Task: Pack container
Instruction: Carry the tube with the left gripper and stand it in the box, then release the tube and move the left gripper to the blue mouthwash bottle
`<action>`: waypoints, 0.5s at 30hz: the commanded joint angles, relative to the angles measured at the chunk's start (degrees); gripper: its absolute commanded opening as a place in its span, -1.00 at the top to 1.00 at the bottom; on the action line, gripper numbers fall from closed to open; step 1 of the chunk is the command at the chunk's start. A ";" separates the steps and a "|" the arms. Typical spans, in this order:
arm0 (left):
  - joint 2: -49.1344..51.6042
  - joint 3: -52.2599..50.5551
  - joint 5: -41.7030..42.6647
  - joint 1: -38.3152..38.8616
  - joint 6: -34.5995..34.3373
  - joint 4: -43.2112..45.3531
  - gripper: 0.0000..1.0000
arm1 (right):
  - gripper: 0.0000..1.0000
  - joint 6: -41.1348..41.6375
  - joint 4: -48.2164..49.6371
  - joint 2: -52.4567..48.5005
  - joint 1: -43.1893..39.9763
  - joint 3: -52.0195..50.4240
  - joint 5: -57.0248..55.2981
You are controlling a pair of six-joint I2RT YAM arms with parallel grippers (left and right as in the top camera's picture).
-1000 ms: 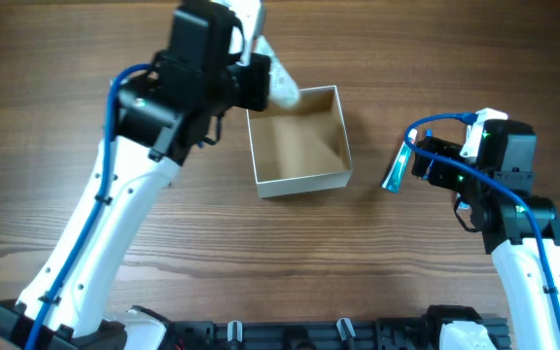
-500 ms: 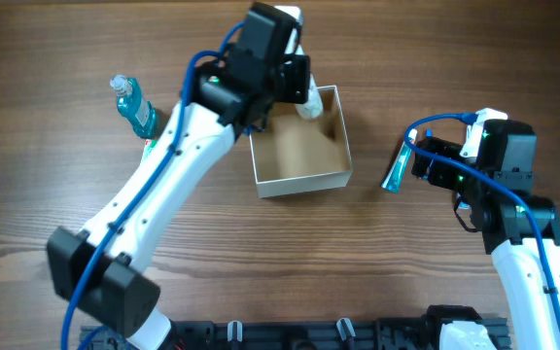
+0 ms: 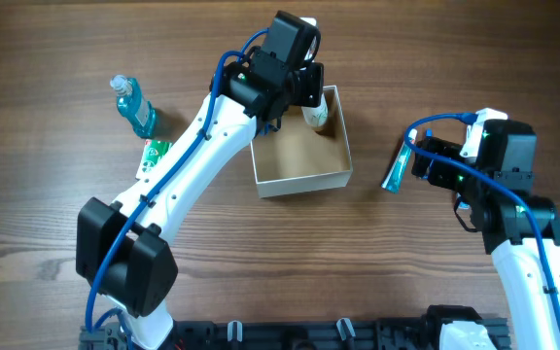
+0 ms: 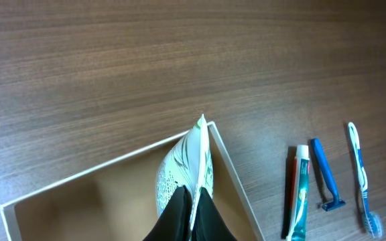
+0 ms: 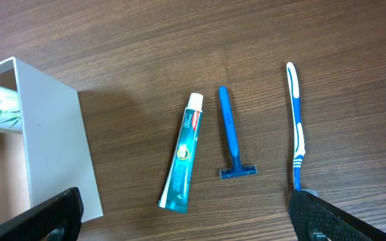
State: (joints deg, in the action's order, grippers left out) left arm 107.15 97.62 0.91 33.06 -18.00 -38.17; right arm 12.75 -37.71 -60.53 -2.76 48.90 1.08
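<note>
the left gripper (image 4: 193, 204) was pinched tight on a white packet (image 4: 183, 164) with green print, holding it over a far corner of the container (image 3: 299, 181), which sat mid-bench (image 3: 261, 262). the right gripper (image 5: 183, 224) stood wide above the toothpaste (image 5: 183, 154), razor (image 5: 231, 137) and toothbrush (image 5: 296, 127) lying beside the container.

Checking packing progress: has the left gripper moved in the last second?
Yes. Against the container, the left gripper, shut on the white packet, went from the far-left corner toward the far-right corner.
</note>
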 commanded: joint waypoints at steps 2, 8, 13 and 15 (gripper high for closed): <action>-0.46 1.07 -1.31 0.44 -0.63 2.23 0.92 | -1.00 0.94 0.13 -0.26 0.28 1.29 0.26; -0.11 1.07 -1.44 0.59 -0.46 2.23 0.76 | -0.99 0.92 0.13 -0.26 0.28 1.29 0.24; -0.09 1.07 -1.42 0.59 -0.46 2.23 0.57 | -0.99 0.92 0.17 -0.26 0.28 1.29 0.26; -0.11 1.07 -1.42 0.59 -0.46 2.23 0.55 | -1.00 0.92 0.17 -0.26 0.28 1.29 0.26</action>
State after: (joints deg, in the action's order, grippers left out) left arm 107.20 97.62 0.27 33.39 -18.44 -36.16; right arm 12.75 -37.71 -60.53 -2.76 48.90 1.08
